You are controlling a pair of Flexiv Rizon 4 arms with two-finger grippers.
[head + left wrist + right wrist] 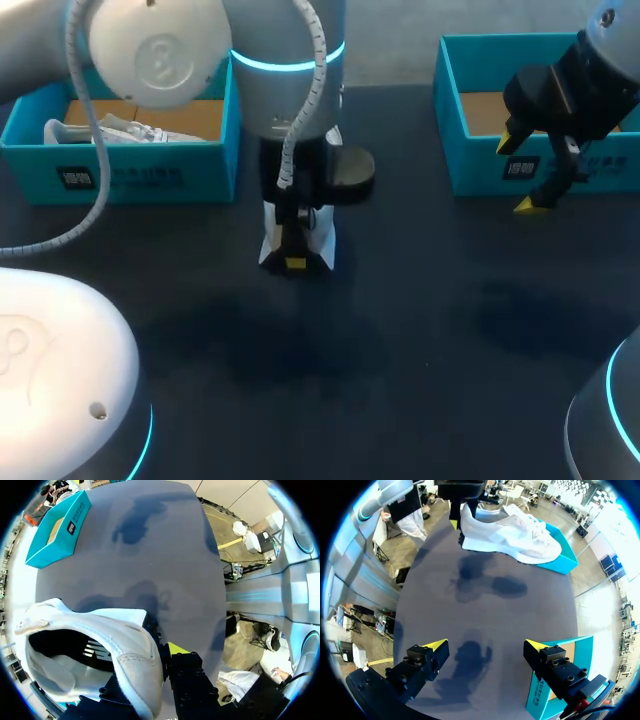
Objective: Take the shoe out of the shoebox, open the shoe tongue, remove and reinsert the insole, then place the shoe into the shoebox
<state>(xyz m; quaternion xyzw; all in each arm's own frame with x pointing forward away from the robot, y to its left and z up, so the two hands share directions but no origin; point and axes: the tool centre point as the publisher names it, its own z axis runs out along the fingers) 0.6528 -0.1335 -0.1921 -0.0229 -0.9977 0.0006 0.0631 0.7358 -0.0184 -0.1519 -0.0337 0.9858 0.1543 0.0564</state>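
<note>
A white shoe (510, 532) hangs over the middle of the dark table, heel toward my left gripper (459, 511), which is shut on the heel collar. In the left wrist view the shoe (90, 645) shows its open mouth, and the left gripper (155, 665) pinches the heel wall, one yellow fingertip (177, 647) outside it. From the head view my left arm hides most of the shoe (322, 240), with the left gripper (295, 258) pointing down. My right gripper (525, 175) (485, 645) hangs open and empty over the front wall of the right blue shoebox (470, 150).
The left blue shoebox (120, 175) at the back left holds another white shoe (120, 130). The right shoebox (560, 680) sits beside my right fingers. A dark round part belongs to my left gripper. Bare tabletop (400, 330) spreads across the front.
</note>
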